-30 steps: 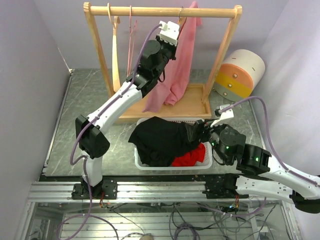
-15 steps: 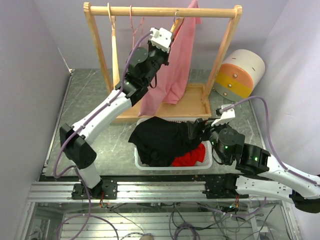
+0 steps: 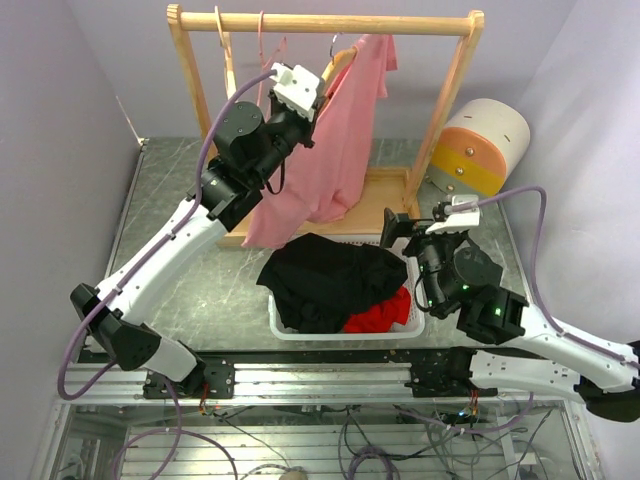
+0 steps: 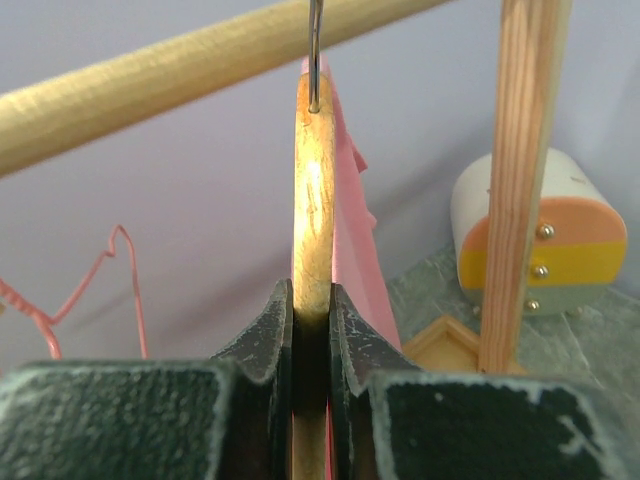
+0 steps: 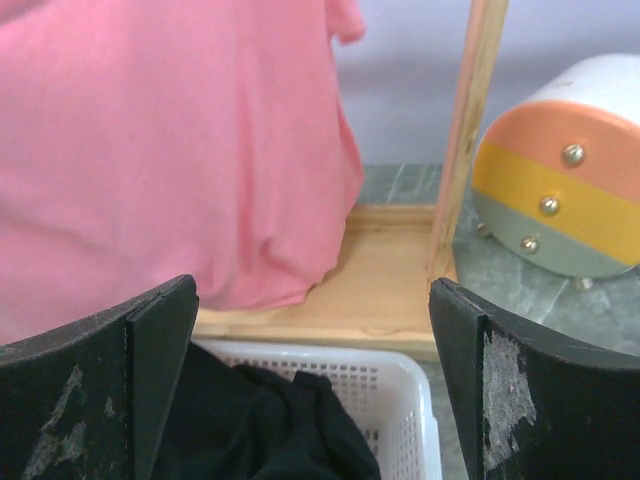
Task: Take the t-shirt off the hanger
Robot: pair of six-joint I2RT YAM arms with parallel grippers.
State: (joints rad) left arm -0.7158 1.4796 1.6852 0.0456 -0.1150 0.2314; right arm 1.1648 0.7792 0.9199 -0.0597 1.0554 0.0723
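While left tool (image 4: 312, 312) pinches hanger (image 4: 314, 180) | right tool (image 5: 312, 315) spread | t-shirt (image 3: 335, 140) on hanger

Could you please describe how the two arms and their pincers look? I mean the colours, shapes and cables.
The left arm and the right arm both have white links between bulky black joints. A lilac cable loops along each arm, and each wrist carries a small white block. The left pincer and the right pincer have flat black fingers with scuffed, pale-flecked surfaces.

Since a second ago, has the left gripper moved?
Yes: the left gripper, shut on the wooden hanger, went left along the rack rail, away from its right post.
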